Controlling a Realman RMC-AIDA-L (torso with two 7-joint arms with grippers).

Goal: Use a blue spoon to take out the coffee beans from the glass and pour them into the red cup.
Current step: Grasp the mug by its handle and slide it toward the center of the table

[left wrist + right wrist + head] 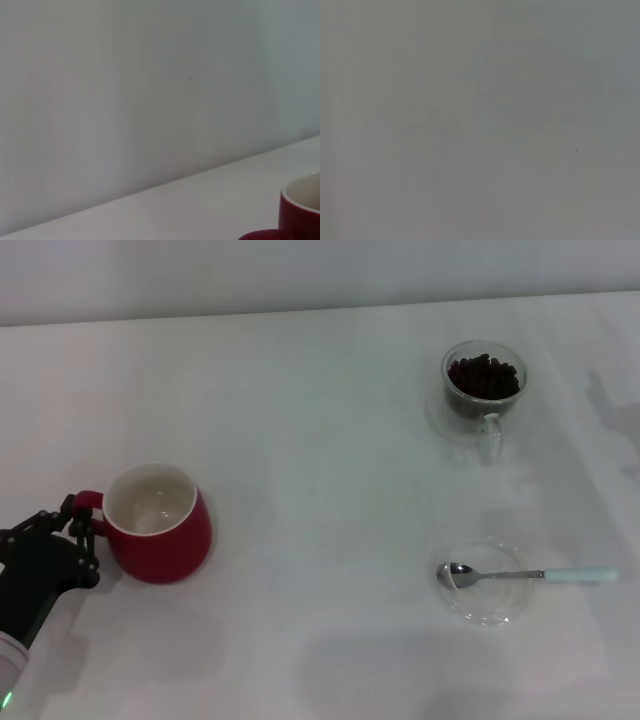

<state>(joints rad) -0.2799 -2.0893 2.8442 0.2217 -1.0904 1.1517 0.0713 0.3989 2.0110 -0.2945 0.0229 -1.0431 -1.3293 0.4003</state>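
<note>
I'm looking down at the white table (pixel 320 440) and nothing of the real work is done yet. My left gripper (pixel 82 525) is sitting at the handle of the red cup (pixel 158 523), over on my left side about halfway back; its dark fingers appear to be closing around that red loop, though I cannot tell for sure whether they are clamped on it or just beside it. The cup is standing upright, its white inside empty, not a single bean in it.

My right gripper is not showing in the head view at all, and its wrist camera is giving me only a blank grey surface, so I can say nothing of its jaws.

Over on my right, far back, the glass (pixel 484 382) is standing upright with the coffee beans (pixel 485 376) heaped inside, seemingly all of them. Nearer to me, the blue spoon (pixel 528 575) is lying untouched, its silver bowl resting in a clear glass saucer (pixel 487 583) and its pale handle pointing out to the right.

So I'm judging this as the very start: the cup perhaps being steadied or moved closer, while picking up the spoon, scooping from the glass and pouring all remain ahead.
</note>
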